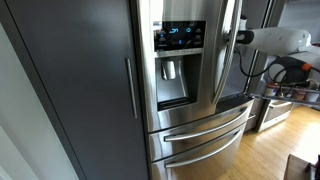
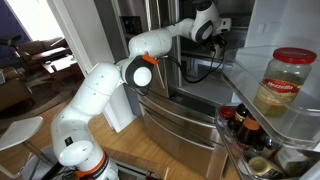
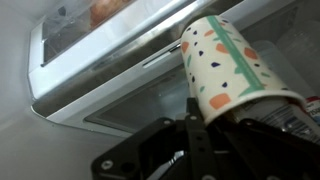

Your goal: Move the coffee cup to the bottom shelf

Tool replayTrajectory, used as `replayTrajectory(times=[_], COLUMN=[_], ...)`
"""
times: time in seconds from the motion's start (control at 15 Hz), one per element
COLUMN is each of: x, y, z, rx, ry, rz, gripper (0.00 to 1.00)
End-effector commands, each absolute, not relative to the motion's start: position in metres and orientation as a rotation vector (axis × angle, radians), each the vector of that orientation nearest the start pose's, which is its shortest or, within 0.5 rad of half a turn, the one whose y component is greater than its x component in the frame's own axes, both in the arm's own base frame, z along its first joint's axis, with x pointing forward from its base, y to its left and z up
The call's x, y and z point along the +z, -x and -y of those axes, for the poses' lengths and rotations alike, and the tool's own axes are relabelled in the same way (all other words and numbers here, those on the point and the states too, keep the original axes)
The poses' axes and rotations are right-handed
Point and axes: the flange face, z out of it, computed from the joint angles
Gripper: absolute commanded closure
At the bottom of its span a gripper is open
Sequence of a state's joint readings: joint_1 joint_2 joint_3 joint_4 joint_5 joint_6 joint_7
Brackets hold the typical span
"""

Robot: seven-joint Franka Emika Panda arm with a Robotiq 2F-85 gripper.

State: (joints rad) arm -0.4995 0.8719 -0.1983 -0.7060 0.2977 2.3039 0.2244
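Gripping the spotted coffee cup (image 3: 228,65) at the right of the wrist view, the fingers (image 3: 196,145) are clamped on it. A fridge drawer (image 3: 45,80) sits upper left.

On my feed I see a stainless fridge (image 1: 203,100) with a lit blue dispenser panel (image 1: 180,35), and a dark cabinet (image 1: 80,90) just beside it. In an exterior view, a red-lidded jar (image 2: 283,85) sits above dark bottles (image 2: 248,130). The wrist camera gives me a clear drawer (image 3: 85,45) with something orange inside.
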Motion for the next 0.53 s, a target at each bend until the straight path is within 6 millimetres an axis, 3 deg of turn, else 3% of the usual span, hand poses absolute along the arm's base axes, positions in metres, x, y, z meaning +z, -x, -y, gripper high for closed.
replayTrajectory(times=[0.0, 0.47], x=[0.549, 0.580], y=[-0.673, -0.650], z=[0.452, 0.461], rx=[-1.119, -1.154], ry=[2.581, 2.528], rz=[-1.298, -1.276], gripper=[0.99, 0.99])
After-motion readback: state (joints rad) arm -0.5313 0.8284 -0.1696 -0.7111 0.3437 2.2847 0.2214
